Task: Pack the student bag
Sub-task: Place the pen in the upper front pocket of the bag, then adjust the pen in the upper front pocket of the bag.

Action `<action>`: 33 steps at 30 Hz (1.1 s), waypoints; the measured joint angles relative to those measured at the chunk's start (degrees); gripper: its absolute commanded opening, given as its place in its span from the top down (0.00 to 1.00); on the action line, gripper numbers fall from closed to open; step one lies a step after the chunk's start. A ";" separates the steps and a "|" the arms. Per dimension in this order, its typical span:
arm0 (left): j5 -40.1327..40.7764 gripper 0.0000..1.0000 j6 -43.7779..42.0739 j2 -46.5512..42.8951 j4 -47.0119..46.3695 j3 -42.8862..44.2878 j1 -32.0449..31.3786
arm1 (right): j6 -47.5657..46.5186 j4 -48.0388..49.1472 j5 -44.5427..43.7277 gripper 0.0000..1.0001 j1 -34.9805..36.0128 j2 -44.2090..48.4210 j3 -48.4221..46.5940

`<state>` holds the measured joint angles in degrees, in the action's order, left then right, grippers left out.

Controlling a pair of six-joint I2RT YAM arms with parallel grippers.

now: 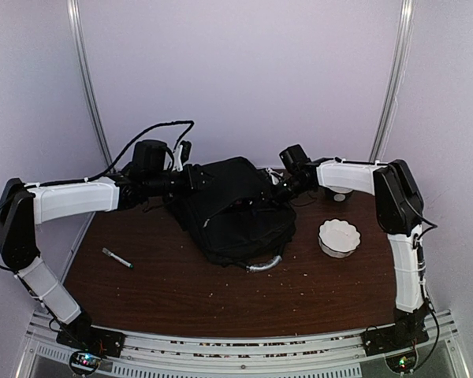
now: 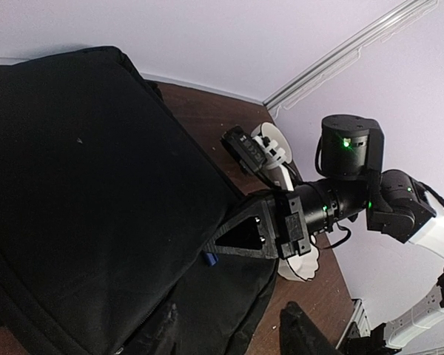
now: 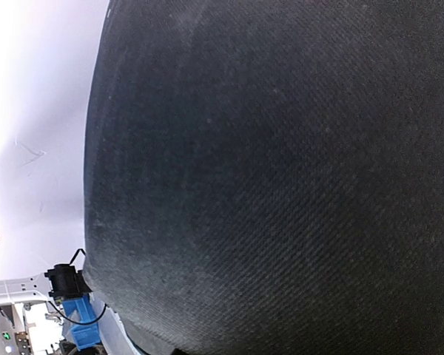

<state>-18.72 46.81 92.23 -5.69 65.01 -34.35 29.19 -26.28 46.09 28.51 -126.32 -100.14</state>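
Because the student bag [image 1: 232, 209] slumps in a low, creased heap at the centre of the top view, I judge it soft and floppy, not stiff. It would probably sag and fold wherever it is lifted, and its bulk suggests moderate weight even when nearly empty. It lies on the brown surface [image 1: 181, 291] between the 2 arms. In the right wrist view its coarse black weave fills almost the whole frame. That cloth looks matte and grippy rather than slippery, and nothing about it seems fragile.

A pinch on loose cloth would likely only drag a fold. The firmer holds, in my judgement, are the seams and zip edges, or the grey-silver handle [image 1: 264, 265] curving out at the bag's lower edge.

The left fingers [image 1: 188, 179] meet the bag's upper left corner. I cannot tell whether they stand apart or clamp cloth. The right fingers [image 2: 213, 254] taper to a point against the bag's side at the middle of the left wrist view, with a small blue bit at the tip. Whether they pinch anything I cannot tell.

Right of the bag sits a white scalloped bowl [image 1: 339, 238], apart from it. At lower left lies a marker pen [image 1: 117, 257], well apart.
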 measured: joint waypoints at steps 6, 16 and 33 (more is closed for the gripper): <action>0.44 0.52 0.00 0.00 0.00 -0.72 0.00 | 0.31 1.55 0.11 0.67 0.00 1.38 2.19; 0.61 0.52 -0.02 0.00 0.13 -0.98 0.00 | -4.52 0.61 -2.12 0.83 -0.96 11.63 12.31; 2.21 0.52 -0.07 -1.09 1.53 -2.80 0.00 | -5.42 1.36 0.00 0.92 3.56 9.01 12.76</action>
<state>-16.51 46.74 91.13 -4.16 62.22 -34.35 23.77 -24.93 46.09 32.08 -117.32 -87.37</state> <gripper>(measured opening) 0.481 0.078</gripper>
